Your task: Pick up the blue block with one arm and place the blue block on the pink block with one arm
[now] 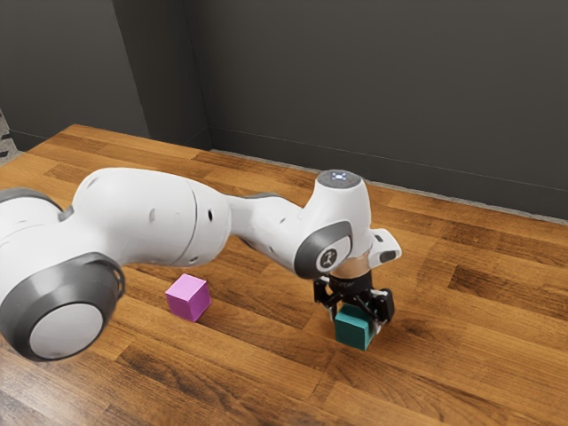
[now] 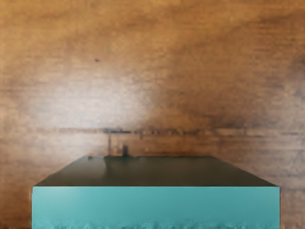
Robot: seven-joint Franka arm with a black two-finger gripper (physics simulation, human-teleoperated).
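The blue block (image 1: 353,330), a teal-blue cube, is at the table's middle right in the exterior view. My gripper (image 1: 354,316) comes straight down over it, and its black fingers press against the cube's upper part from two sides, shut on it. The cube's base is at or just above the wood; I cannot tell which. In the wrist view the blue block (image 2: 155,205) lies close under the hand, its dark top and bright front face showing. The pink block (image 1: 188,296) rests on the table toward the exterior view's left of the gripper, well apart from it.
The wooden table (image 1: 461,355) stretches bare around both blocks. My white arm (image 1: 177,222) reaches in from the exterior view's left, passing above and behind the pink block. A dark wall (image 1: 399,80) stands behind the table's far edge.
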